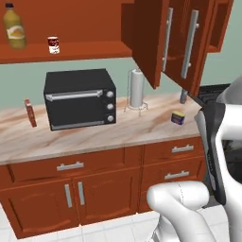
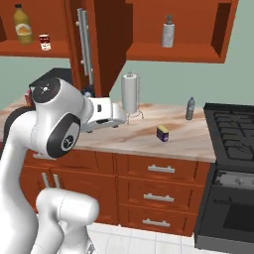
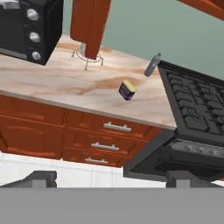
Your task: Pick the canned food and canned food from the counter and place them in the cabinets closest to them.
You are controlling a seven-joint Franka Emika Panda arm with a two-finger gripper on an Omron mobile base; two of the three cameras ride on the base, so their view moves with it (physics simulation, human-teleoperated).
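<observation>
Beige marbled counter bears the blue-and-yellow can; jaws spread wide and empty.
The gripper hangs above the floor before the drawers, its dark fingertips far apart, touching nothing. The red-labelled can stands on the open cabinet shelf beside a yellow-labelled bottle.

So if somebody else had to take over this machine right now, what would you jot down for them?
Jaws: open and empty, gripper hanging in front of the counter, aimed toward it.
Red-labelled can: already on the open cabinet shelf beside the yellow-labelled bottle.
Blue can: on the counter between the paper towel holder and the stove.
Left: pick up the blue can and shelve it in the nearest cabinet.
</observation>
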